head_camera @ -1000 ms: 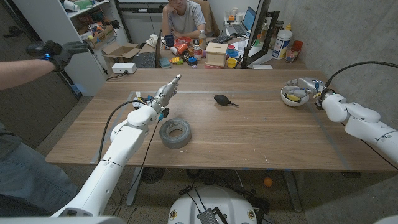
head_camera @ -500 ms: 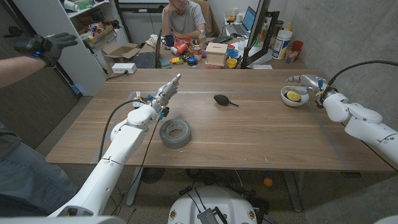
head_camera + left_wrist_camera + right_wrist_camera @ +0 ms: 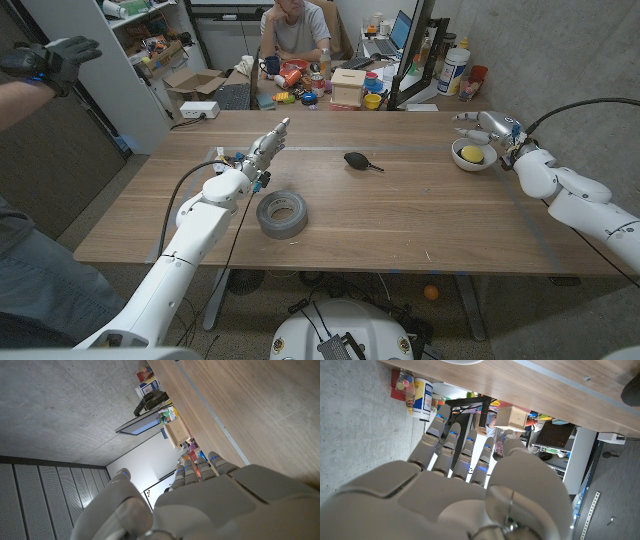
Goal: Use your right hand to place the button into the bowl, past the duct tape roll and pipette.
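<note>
The white bowl stands at the table's far right, and a yellow button lies inside it. My right hand hovers just beyond the bowl, fingers stretched out and holding nothing; the right wrist view shows the same hand with straight fingers. The black pipette lies at the table's middle, left of the bowl. The grey duct tape roll lies flat nearer the front. My left hand is held behind the roll, fingers extended and empty, and the left wrist view shows its back.
A person sits behind the table's far edge, among boxes and bottles. A gloved hand reaches in at the upper left. A grey wall runs close along the table's right side.
My right hand has lifted off the bowl and drawn back past it, and the yellow button now lies uncovered inside. The gloved hand moved further left. My left arm stayed still.
</note>
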Action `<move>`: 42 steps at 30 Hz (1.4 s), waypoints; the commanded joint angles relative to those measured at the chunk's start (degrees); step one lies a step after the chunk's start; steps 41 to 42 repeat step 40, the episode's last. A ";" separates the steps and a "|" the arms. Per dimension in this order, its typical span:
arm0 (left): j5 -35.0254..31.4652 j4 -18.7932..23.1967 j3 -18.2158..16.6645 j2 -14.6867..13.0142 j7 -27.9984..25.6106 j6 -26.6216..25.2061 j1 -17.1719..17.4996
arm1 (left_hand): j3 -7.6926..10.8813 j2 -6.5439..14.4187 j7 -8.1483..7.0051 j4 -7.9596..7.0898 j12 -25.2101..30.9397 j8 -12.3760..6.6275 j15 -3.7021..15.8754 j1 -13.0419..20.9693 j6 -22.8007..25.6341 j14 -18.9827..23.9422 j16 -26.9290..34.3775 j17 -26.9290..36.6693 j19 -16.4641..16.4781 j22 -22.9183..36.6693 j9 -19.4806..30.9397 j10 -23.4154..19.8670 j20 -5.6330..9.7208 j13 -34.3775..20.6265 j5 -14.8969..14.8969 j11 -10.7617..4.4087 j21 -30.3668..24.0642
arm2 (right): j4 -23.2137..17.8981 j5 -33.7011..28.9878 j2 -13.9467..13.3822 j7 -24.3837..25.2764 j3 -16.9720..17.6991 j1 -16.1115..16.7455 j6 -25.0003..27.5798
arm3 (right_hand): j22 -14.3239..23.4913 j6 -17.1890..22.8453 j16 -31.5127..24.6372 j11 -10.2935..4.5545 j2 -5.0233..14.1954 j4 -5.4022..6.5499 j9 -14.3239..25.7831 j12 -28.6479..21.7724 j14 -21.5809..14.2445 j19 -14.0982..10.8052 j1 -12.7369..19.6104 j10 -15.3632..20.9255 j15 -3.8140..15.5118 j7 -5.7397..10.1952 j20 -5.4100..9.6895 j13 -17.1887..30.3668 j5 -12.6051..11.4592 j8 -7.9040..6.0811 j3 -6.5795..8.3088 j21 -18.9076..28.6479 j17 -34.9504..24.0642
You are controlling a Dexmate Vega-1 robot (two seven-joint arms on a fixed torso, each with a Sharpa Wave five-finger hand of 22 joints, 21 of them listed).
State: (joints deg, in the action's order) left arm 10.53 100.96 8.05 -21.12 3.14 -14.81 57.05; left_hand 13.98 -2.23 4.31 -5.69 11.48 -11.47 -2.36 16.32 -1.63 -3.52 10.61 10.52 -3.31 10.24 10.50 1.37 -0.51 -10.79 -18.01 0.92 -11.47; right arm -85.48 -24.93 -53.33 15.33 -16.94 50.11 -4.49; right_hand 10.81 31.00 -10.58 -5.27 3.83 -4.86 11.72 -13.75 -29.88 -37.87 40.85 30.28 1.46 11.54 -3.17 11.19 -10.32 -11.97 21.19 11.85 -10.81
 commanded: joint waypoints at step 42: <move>-9.50 8.73 8.17 2.74 -12.11 2.41 -0.56 | -0.27 0.71 -0.40 0.15 0.79 -0.48 0.23 0.89 1.64 0.89 0.49 0.19 0.20 0.19 0.32 -1.62 0.37 -0.19 0.14 -0.55 -0.39 | 8.85 18.08 3.40 -2.62 3.86 -1.46 -31.21 | 0.23 -0.77 -0.19 2.41 0.05 1.15 0.08 0.01 -0.37 1.82 -3.15 0.28 -2.08 -2.02 -0.73 0.05 -0.08 0.45 -1.07 -0.22 -0.05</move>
